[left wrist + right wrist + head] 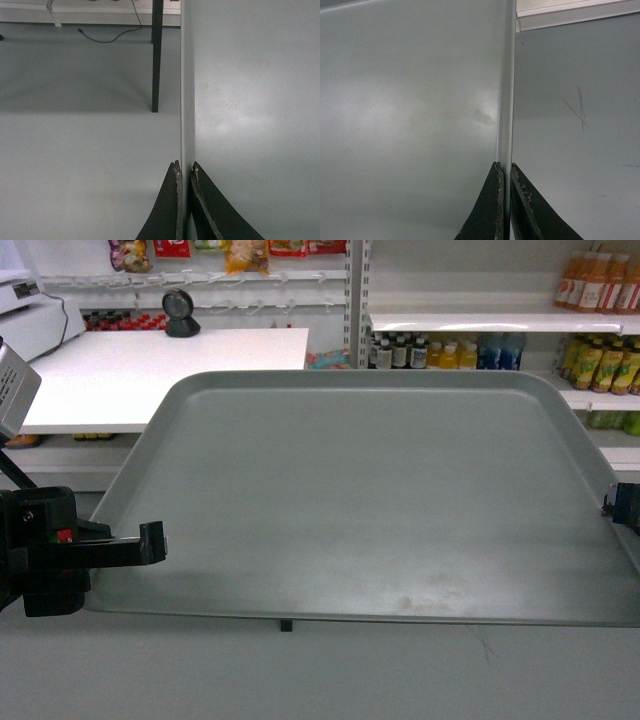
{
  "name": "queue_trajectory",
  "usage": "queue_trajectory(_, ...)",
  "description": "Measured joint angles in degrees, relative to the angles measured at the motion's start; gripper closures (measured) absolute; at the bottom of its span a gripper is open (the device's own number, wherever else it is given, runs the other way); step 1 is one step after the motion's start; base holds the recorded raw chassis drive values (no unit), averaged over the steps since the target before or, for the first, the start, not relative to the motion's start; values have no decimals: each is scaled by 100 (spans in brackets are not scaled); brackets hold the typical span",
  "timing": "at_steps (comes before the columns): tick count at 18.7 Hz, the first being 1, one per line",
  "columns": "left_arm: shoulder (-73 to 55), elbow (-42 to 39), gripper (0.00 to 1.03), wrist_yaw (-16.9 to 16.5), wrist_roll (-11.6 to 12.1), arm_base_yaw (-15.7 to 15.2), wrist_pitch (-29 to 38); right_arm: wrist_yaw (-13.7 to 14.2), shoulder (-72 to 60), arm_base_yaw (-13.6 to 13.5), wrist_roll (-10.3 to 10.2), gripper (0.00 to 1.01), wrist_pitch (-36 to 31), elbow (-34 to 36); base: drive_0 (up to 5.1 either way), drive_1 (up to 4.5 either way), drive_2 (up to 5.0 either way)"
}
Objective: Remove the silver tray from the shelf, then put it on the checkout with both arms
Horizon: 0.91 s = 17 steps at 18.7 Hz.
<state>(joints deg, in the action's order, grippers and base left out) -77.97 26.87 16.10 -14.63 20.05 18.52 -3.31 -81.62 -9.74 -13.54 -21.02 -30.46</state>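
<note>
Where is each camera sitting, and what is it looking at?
Head: up on the robot, looking forward and down at the silver tray, both grippers and the store shelves behind.
Left wrist: along the left gripper, pinching the tray's rim above the floor.
Right wrist: along the right gripper, pinching the opposite rim.
All share the tray.
</note>
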Motion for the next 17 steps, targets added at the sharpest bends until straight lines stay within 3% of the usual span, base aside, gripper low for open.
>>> queue_trajectory(17,0,0,100,-2,0,0,4,2,2,2,0,99,2,0,-499,255,230)
